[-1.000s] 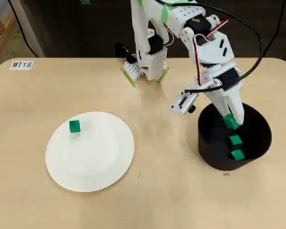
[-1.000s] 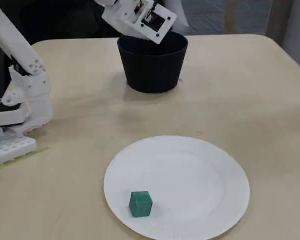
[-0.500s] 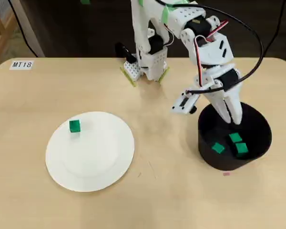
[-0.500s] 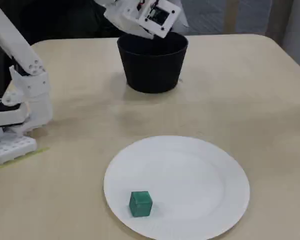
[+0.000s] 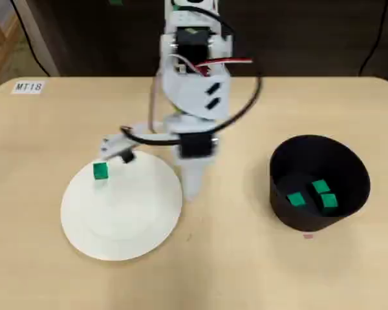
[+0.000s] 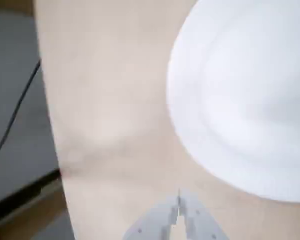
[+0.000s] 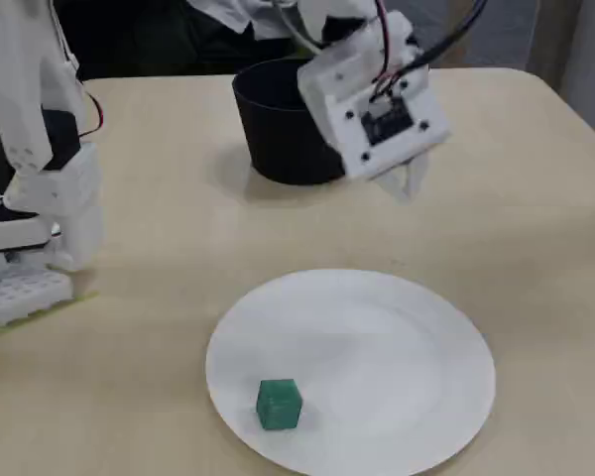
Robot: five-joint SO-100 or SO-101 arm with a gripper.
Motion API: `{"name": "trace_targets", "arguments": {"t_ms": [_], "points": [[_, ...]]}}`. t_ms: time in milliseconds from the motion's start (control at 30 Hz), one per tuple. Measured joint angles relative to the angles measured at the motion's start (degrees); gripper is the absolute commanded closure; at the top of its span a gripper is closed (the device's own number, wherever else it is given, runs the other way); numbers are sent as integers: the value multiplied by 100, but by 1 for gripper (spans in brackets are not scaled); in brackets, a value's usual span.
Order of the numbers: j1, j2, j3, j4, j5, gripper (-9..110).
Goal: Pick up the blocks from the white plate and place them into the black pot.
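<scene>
One green block (image 5: 100,170) lies on the white plate (image 5: 123,248) near its far left rim; it also shows in the fixed view (image 7: 279,404) on the plate (image 7: 397,377). Three green blocks (image 5: 321,187) lie inside the black pot (image 5: 310,221), which stands at the right; in the fixed view the pot (image 7: 278,144) is behind the arm. My gripper (image 5: 193,187) hovers over the table just right of the plate, between plate and pot. Its jaws are shut and empty in the wrist view (image 6: 179,202), where the plate (image 6: 250,100) fills the upper right. It shows in the fixed view (image 7: 409,180) too.
My white arm's base (image 7: 40,198) stands at the table's left edge in the fixed view. A label "MT18" (image 5: 28,86) sits at the far left corner. A black cable (image 5: 246,106) loops beside my arm. The wrist view shows the table's edge (image 6: 52,145).
</scene>
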Motion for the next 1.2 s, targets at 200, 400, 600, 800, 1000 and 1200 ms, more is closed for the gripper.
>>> {"name": "trace_targets", "arguments": {"t_ms": [200, 400, 600, 800, 1000, 1200], "points": [[993, -211, 0, 747, 571, 104], [1415, -352, 53, 1433, 1213, 104], [1907, -352, 729, 1406, 2013, 104], [2364, -352, 1160, 932, 2777, 104], [2514, -519, 1169, 431, 2883, 82], [2514, -598, 1169, 431, 2821, 75]]}}
